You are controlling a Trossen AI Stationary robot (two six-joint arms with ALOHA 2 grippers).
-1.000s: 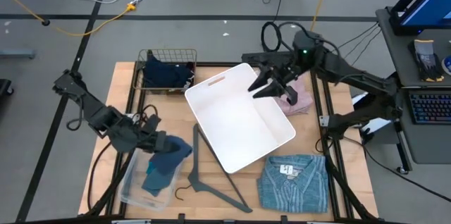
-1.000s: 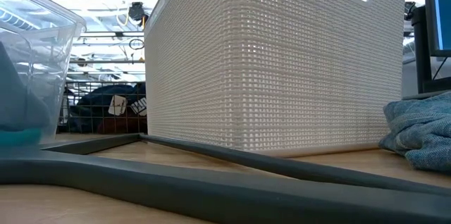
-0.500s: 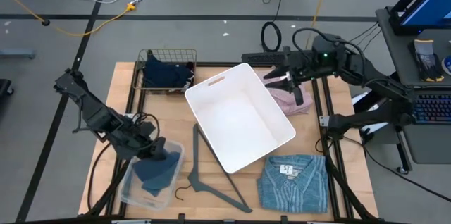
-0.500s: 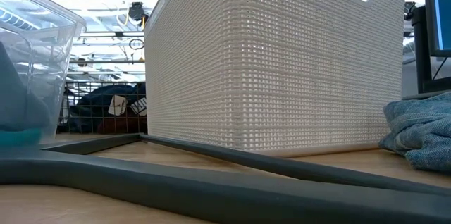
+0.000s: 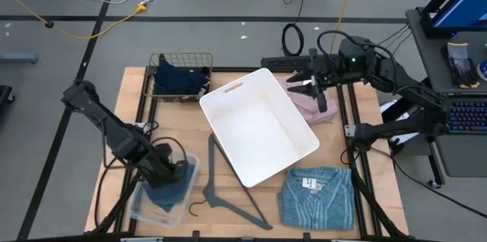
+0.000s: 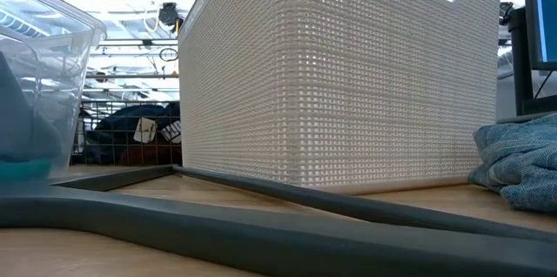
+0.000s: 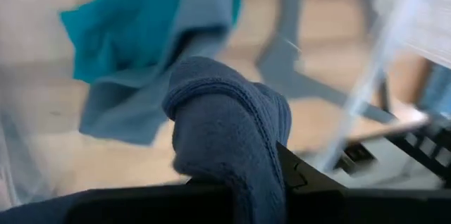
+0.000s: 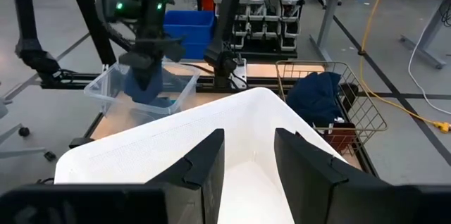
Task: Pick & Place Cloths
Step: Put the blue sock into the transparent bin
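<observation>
Centre place on the wooden table [image 5: 122, 120] is taken by a large white perforated plastic basket [image 5: 259, 126], set at an angle, its lattice wall filling much of the low view [image 6: 339, 77].

Beside the basket's near corner, toward the table's front edge, a blue striped shirt with a white label [image 5: 316, 196] is laid flat; a fold of it is seen at the edge of the low view [image 6: 518, 168].

At the basket's front left, a clear plastic bin [image 5: 141, 200] is placed, and a slate-blue cloth [image 5: 163, 196] is seen inside it. In the left wrist view a thick fold of this blue cloth [image 7: 232, 132] is pinched by the left gripper [image 5: 169, 172], which is lowered over the bin, with a teal cloth [image 7: 134, 34] lying on the bin floor beyond it.

Between the bin and the basket, a grey plastic hanger [image 5: 224, 192] is laid on the wood, its bar running along the front of the low view [image 6: 174, 225].

Behind the basket's left rear corner, a brass-coloured wire basket [image 5: 180, 61] is found, with a navy cloth [image 5: 179, 81] bundled inside; the same is seen in the right wrist view [image 8: 317, 97].

Against the basket's right side, a pink fleece cloth [image 5: 312, 106] is heaped.

High above that pink heap, at the basket's right rim, the right gripper [image 5: 310, 86] is held with its fingers [image 8: 204, 164] spread apart and nothing between them.
</observation>
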